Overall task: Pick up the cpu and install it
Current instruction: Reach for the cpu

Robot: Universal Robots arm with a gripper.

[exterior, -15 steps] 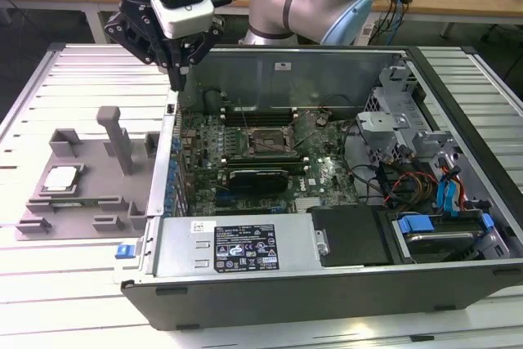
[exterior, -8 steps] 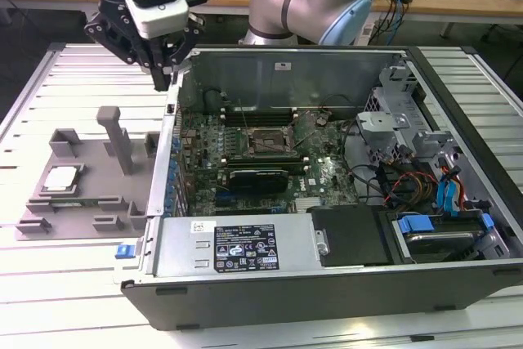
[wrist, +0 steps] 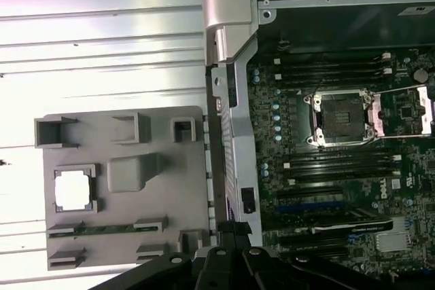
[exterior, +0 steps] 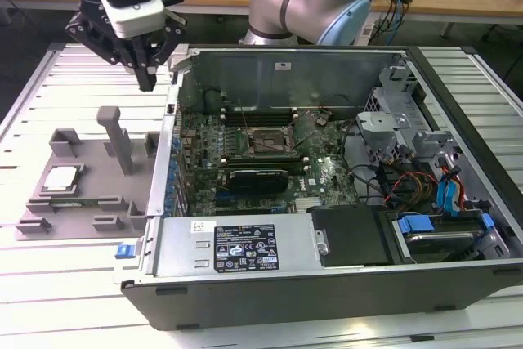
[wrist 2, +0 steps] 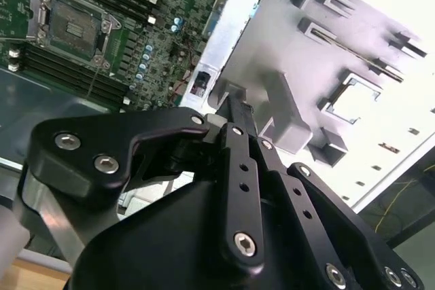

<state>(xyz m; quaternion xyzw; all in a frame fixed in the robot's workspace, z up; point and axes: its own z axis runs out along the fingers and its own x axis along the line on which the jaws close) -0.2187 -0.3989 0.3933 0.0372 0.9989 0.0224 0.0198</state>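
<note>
Silvery-white on top, the small flat square cpu [exterior: 64, 179] is lying in a shallow pocket of the grey moulded plastic tray [exterior: 94, 195]. The tray is sitting on the pale slatted metal worktop [exterior: 57, 292], just beside the open black computer case [exterior: 245, 244]. The black hand [exterior: 148, 79] is hanging above the tray's far edge near the case wall, its fingers pressed together on nothing. From overhead, the first wrist view is giving the cpu [wrist: 73, 189] as a bright square well apart from the silver-framed motherboard socket [wrist: 340, 117], with a thin green memory stick [wrist: 102, 229] lying in the slot beside it. The exterior view is giving the hand's height above both.
</note>
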